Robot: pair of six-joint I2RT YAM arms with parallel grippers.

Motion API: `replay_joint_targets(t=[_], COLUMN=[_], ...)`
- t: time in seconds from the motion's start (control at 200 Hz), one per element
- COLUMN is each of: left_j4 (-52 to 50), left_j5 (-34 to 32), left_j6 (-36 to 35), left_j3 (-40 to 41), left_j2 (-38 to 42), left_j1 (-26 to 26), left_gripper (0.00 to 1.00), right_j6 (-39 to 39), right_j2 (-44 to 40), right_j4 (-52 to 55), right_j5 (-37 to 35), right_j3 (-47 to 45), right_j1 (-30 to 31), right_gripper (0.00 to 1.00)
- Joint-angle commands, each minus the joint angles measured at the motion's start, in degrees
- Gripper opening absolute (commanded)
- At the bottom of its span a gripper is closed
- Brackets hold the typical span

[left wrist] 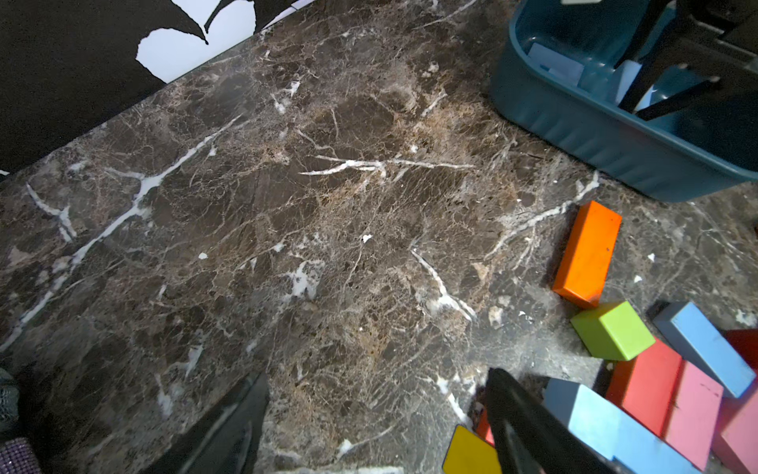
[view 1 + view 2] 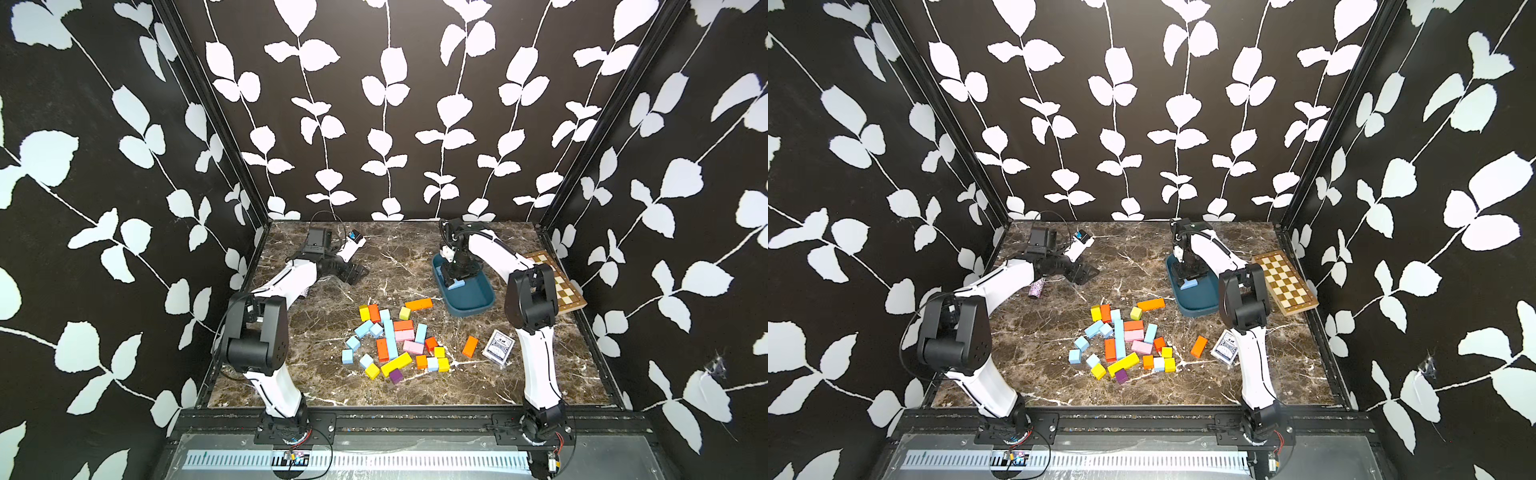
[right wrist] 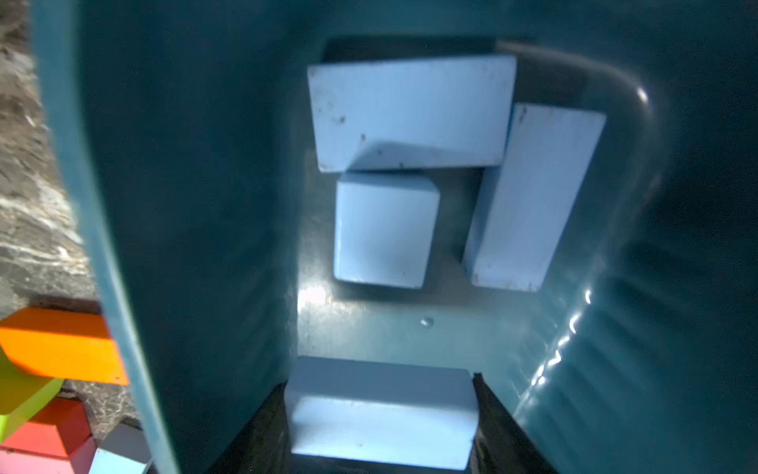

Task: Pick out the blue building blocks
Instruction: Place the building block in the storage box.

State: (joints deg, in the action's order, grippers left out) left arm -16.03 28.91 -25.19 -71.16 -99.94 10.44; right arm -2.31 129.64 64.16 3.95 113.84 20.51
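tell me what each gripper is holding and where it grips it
The right gripper holds a blue block over the tray, with one jaw on each end face. The left gripper is open and holds nothing.

The table [image 1: 328, 205] lies open between left hand [image 1: 377, 427] and tray [image 1: 574, 131].

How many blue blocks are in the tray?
4. Three blue blocks lie on the tray floor; a fourth is held by the right gripper inside it. Others may be hidden.
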Motion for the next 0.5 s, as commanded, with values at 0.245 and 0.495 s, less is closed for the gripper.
replay_joint_targets(t=[0.245, 0.495], left_j4=[-2.8, -3.4], left_j5=[0.1, -0.1], left_j6=[-2.5, -3.1], left_j3=[-5.1, -5.6], left_j2=[-2.7, -2.9], left_j1=[-0.3, -0.3], left_gripper=[0.84, 0.84], right_j6=[1.6, 1.1], right_j2=[4.5, 5.4], right_j4=[0.3, 0.0], right_j5=[2.8, 3.5], right_j3=[5.1, 6.5], right_j1=[-0.9, -1.0], right_gripper=[0.51, 0.63])
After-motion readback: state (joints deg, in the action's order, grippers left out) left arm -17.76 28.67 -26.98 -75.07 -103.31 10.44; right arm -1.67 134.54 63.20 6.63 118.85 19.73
